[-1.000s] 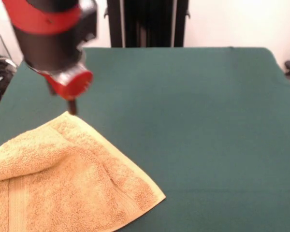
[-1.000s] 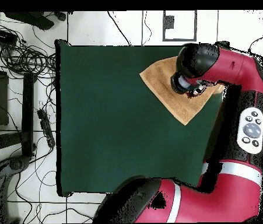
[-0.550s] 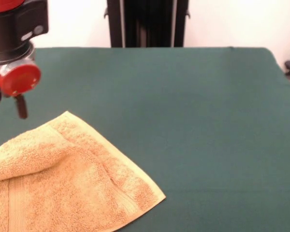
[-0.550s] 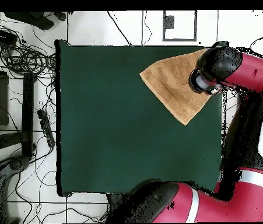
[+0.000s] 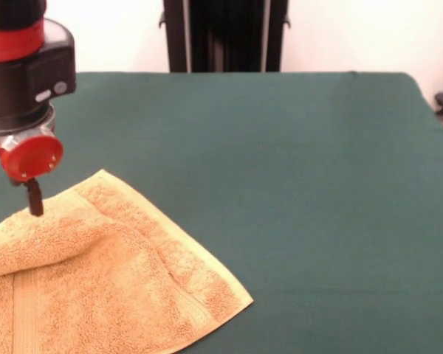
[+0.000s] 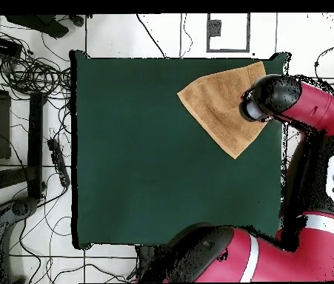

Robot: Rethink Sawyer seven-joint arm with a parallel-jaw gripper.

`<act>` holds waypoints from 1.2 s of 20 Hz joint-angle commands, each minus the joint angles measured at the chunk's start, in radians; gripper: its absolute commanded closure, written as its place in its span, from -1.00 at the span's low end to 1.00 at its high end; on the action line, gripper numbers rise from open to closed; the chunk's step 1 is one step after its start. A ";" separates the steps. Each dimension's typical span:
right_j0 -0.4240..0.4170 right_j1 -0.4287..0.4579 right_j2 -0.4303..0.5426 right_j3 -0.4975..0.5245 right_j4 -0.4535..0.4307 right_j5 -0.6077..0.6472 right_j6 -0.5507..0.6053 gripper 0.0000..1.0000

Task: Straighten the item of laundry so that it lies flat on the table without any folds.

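The orange-tan towel [image 5: 96,273] lies at the near left corner of the green table [image 5: 295,184], turned like a diamond. Its left part is folded over into a thick rolled flap, and a flat woven band runs down that side below the flap. My gripper [image 5: 35,200] hangs under the red and black wrist, with its dark tip above the folded flap, near the towel's far corner. In the overhead view the towel [image 6: 218,103] sits at the table's [image 6: 147,163] top right corner, and the arm's end [image 6: 262,103] covers the towel's right side.
The towel lies close to the table's edges in the overhead view. Cables and stands [image 6: 29,81] cover the floor left of the table. The arm's red links [image 6: 318,155] run along the table's right side.
The arm swung from over the towel's far corner out to the table's side, then came down. Its tip now hangs above the folded flap. The towel has not shifted.
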 commanded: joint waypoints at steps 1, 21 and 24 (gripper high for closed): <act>0.043 0.057 0.116 0.199 0.091 -0.062 0.187 -1.00; 0.089 0.172 0.049 0.187 0.215 -0.074 0.291 -1.00; 0.088 0.215 0.032 0.147 0.231 -0.052 0.302 -1.00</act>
